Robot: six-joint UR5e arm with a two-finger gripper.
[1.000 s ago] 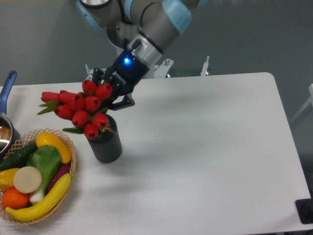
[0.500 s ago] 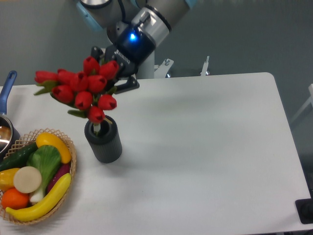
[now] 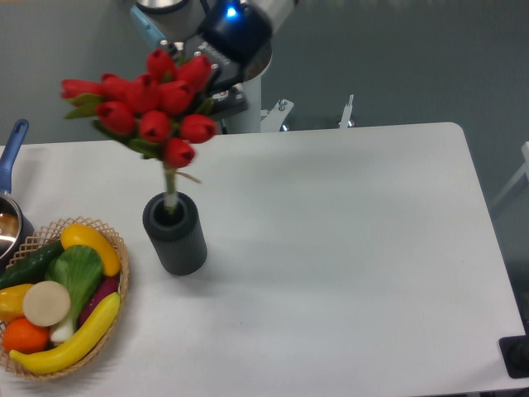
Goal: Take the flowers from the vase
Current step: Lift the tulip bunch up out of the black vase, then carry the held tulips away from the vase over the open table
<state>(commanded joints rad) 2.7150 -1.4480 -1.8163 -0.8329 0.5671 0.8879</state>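
A wicker basket (image 3: pixel 35 241) at the table's left edge holds toy produce: a yellow banana (image 3: pixel 70 346), an orange, a green leafy piece, a cucumber and a pale round slice. Behind it, at the frame's edge, part of a pot with a blue handle (image 3: pixel 12 142) is visible. Just right of the basket stands the vase (image 3: pixel 175 236), dark and ribbed, upright on the white table (image 3: pixel 355 248). The flowers (image 3: pixel 149 107), a bunch of red tulip buds with green leaves, hang well above the vase, their pale stems (image 3: pixel 170 192) reaching down so that the tips sit just inside its mouth. The gripper (image 3: pixel 213 83) is behind the upper right of the bunch, largely hidden by the buds; its fingers appear clamped on the flowers, though the contact itself is covered. The arm enters from the top of the frame, a blue light (image 3: pixel 231 11) glowing on its wrist, angled down and left toward the blooms.
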